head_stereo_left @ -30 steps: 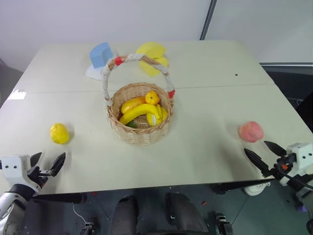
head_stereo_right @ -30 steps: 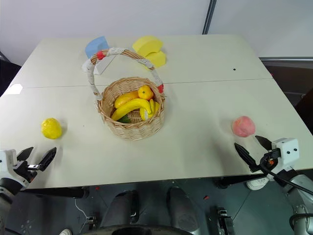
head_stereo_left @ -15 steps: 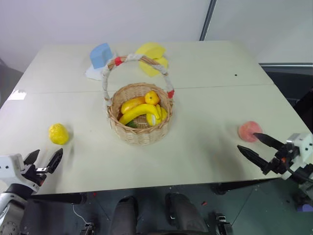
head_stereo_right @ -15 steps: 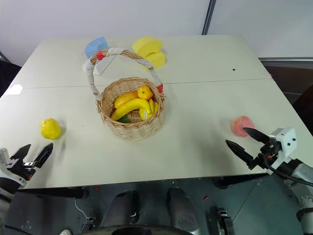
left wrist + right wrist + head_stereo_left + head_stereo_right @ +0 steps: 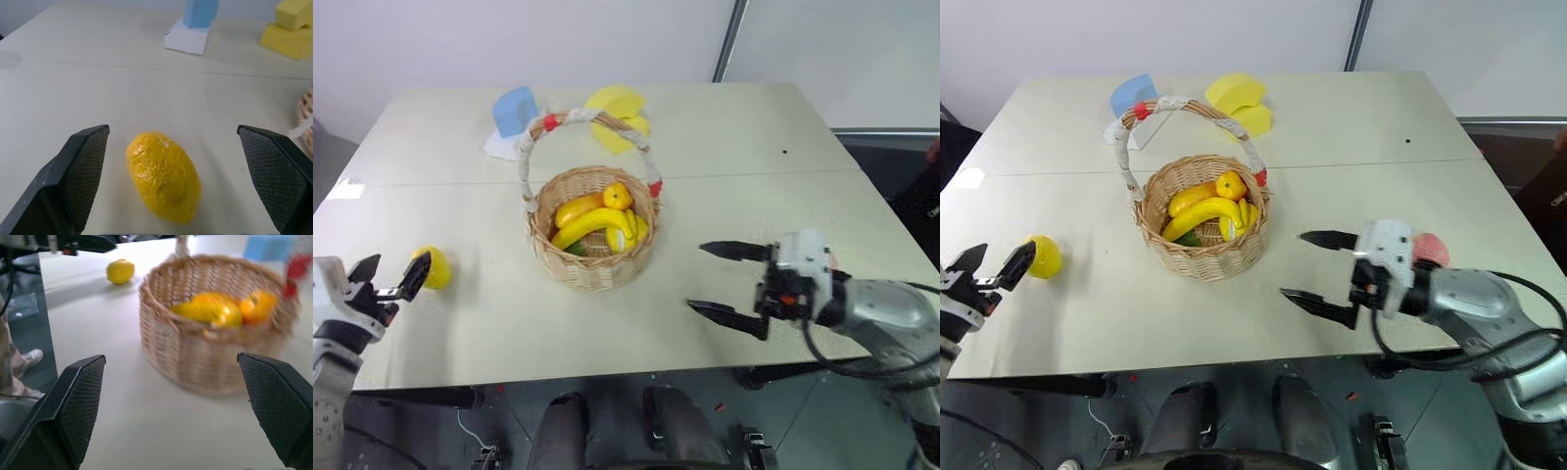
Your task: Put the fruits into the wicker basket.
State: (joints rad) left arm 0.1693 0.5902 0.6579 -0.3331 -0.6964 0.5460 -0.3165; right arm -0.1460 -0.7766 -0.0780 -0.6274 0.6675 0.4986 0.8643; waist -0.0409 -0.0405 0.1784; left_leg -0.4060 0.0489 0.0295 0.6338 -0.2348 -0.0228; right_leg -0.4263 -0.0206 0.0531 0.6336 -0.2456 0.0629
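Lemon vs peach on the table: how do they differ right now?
The lemon is bright yellow and bumpy; the peach is pink-red. The lemon lies toward the robot's left with the open left claw in front of it; the peach lies toward the right, partly hidden behind the right claw's wrist. Both sit outside the basket.

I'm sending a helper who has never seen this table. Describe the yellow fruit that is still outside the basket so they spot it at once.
Start at the wicker basket in the middle of the table, then look along the near edge towards the robot's left. The lemon lies alone there on the bare tabletop, just beyond the open left gripper. It is small, bumpy and egg-shaped, unlike the flat-sided yellow blocks behind the basket.
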